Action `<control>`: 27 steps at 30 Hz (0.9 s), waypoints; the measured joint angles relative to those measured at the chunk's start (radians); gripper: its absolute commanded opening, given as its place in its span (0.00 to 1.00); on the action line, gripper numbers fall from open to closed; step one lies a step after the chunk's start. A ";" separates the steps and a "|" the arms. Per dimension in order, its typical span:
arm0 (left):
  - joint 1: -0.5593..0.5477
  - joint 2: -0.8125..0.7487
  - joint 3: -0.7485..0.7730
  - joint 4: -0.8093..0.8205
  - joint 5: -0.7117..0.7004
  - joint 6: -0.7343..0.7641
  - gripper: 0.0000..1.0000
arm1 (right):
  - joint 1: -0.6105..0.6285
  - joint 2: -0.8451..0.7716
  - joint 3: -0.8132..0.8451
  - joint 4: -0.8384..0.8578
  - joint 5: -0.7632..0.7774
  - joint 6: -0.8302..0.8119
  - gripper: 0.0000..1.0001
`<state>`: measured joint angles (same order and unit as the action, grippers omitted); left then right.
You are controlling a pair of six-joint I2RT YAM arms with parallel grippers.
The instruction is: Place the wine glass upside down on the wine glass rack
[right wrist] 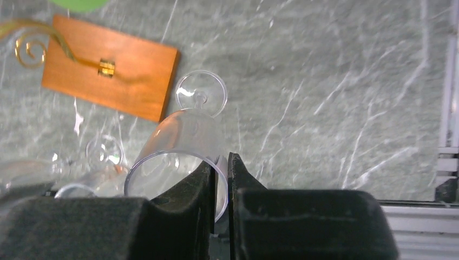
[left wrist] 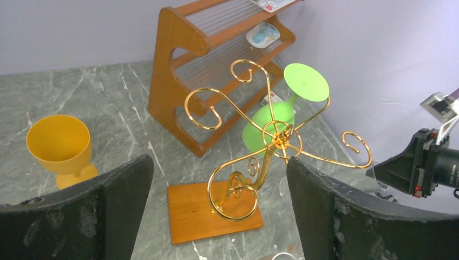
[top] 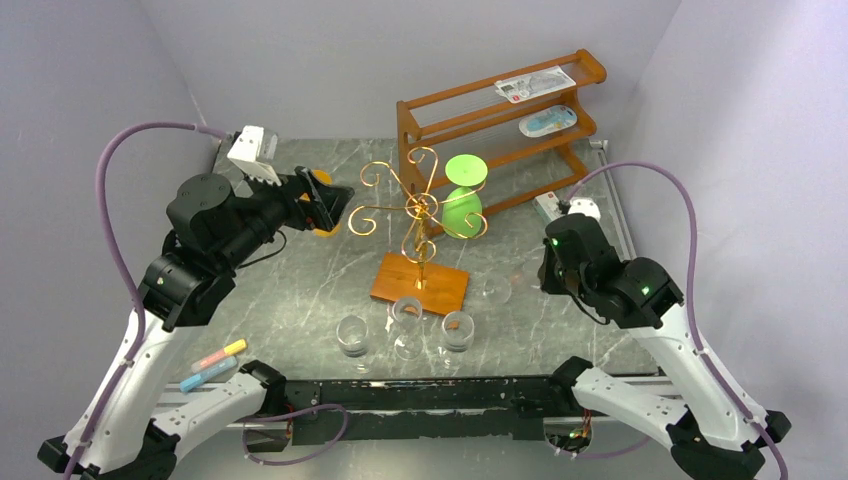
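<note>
Right hand [right wrist: 221, 165] pinches the clear wine glass [right wrist: 181, 135] by its rim wall, stem just beyond the grip; we reckon it's light, slick, brittle, so we'd squeeze gently.

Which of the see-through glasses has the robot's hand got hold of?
The clear glass right of the rack's wooden base: the right hand pinches its rim. The three other clear glasses stand free in front of the base.

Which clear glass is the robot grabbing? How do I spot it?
Find the gold wire rack on its orange wooden base. Right of that base is a clear wine glass. Unlike the three clear glasses in front, it is alone, its rim pinched by the right gripper.
</note>
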<state>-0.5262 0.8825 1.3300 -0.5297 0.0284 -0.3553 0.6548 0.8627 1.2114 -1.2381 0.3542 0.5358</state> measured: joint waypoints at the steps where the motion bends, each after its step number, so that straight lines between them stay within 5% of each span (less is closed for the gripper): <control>1: 0.000 0.005 0.005 0.000 0.000 0.000 0.97 | 0.000 0.004 0.013 0.007 0.028 -0.001 0.00; 8: 0.000 0.025 0.028 0.000 0.011 -0.034 0.96 | 0.000 -0.020 0.051 0.164 0.221 -0.044 0.00; 17: 0.000 0.106 0.105 0.021 0.103 -0.127 0.96 | 0.000 -0.217 0.011 0.695 0.355 -0.204 0.00; 27: 0.000 0.151 0.076 0.249 0.216 -0.375 0.97 | 0.000 -0.253 -0.148 1.244 0.141 -0.320 0.00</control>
<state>-0.5262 1.0336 1.4063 -0.2810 0.2440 -0.7300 0.6548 0.6102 1.0634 0.0063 0.4950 0.2161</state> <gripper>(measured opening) 0.965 0.120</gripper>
